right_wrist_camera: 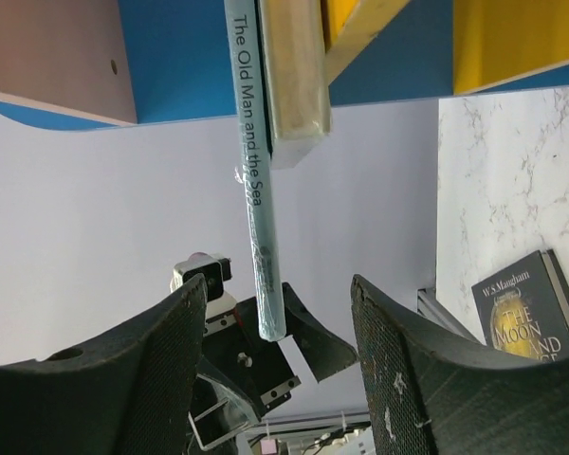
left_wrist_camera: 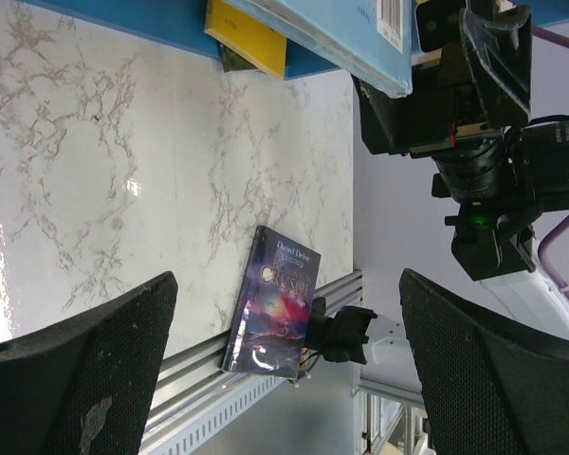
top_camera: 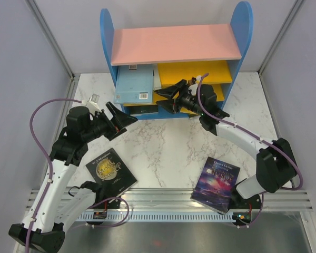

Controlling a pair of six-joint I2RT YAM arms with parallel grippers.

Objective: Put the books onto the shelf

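Observation:
The shelf (top_camera: 176,45) stands at the back of the table. A light blue book (top_camera: 132,84) leans in its left part, above a yellow shelf board (top_camera: 130,109). My right gripper (top_camera: 159,100) is open just right of that blue book. In the right wrist view the book's spine (right_wrist_camera: 256,190) hangs between the spread fingers of the right gripper (right_wrist_camera: 277,282) without touching them. My left gripper (top_camera: 127,122) is open and empty in front of the shelf. A black book with a gold moon (top_camera: 111,173) and a galaxy book (top_camera: 217,177) lie flat near the front edge.
An aluminium rail (top_camera: 168,203) runs along the table's near edge under both flat books. Grey walls close in the left and right sides. The two grippers are close together in front of the shelf's left half.

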